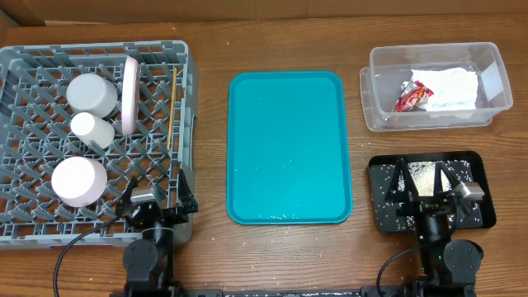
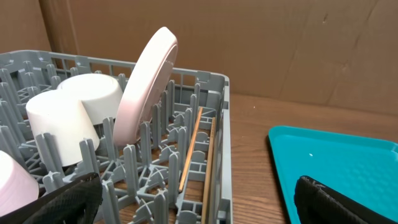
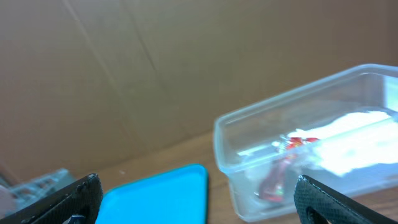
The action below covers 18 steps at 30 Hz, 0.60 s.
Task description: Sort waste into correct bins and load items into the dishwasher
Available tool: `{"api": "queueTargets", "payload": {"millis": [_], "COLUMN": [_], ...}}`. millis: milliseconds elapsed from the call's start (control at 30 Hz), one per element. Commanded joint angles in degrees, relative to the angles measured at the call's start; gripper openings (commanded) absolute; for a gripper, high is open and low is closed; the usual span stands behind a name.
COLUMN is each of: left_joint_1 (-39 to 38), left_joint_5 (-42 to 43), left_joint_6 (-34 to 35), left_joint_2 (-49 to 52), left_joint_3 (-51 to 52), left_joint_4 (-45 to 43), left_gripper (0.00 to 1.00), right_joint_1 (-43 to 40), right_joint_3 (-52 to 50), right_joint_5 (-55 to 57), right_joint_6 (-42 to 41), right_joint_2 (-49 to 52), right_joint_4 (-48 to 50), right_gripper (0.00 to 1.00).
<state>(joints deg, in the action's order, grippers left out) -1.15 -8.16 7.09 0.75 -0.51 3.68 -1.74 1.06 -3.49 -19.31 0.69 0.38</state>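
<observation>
I start with the grey dish rack (image 1: 99, 48) on the left of the desk (image 1: 213, 256), which is loaded. The large plate (image 1: 129, 95) stands on edge between the pegs, tilted a little. One upturned bowl (image 1: 91, 93) sits just left of it, the cup (image 1: 91, 128) lies below that, and a second bowl (image 1: 78, 180) sits nearer my side. The chopsticks (image 1: 172, 107) lie lengthwise along the rack's right wall.

At far right, the clear tub (image 1: 497, 78) holds the red-and-white wrapper (image 1: 411, 96) and, beside it, the crumpled napkin (image 1: 450, 87). Just in front of the tub, the black tray (image 1: 485, 169) carries scattered rice grains (image 1: 422, 172), thickest near its middle. The teal tray (image 1: 289, 148) lies between the rack and the bins.

The left pincer (image 1: 157, 195) hangs over the rack's near right corner with its jaws spread wide and nothing between them. The right pincer (image 1: 421, 186) sits above the black tray, also wide apart and holding nothing.
</observation>
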Motion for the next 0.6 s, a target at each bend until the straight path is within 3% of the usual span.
{"api": "queueTargets", "payload": {"millis": [0, 267, 467, 567], "left_joint_1": [-0.44, -0.44, -0.44, -0.44], "left_joint_5": [0.28, 0.28, 0.28, 0.28], "left_joint_6": [-0.66, -0.66, -0.66, -0.66], "left_joint_2": [-0.50, -0.50, -0.50, -0.50], "left_joint_3": [0.24, 0.24, 0.24, 0.24], "left_joint_4": [-0.04, -0.04, -0.04, -0.04], "left_gripper": [1.00, 1.00, 1.00, 1.00], "right_joint_1": [0.42, 0.39, 0.39, 0.39], "right_joint_3": [-0.61, -0.61, -0.61, -0.61], "right_joint_5": [3.96, 4.72, 4.72, 4.37], "right_joint_6": [4.57, 12.63, 23.10, 23.78], "right_joint_2": [-0.52, -0.55, -0.55, -0.55], "right_joint_4": [-3.54, -5.18, -5.22, -5.25], "right_gripper": [1.00, 1.00, 1.00, 1.00]}}
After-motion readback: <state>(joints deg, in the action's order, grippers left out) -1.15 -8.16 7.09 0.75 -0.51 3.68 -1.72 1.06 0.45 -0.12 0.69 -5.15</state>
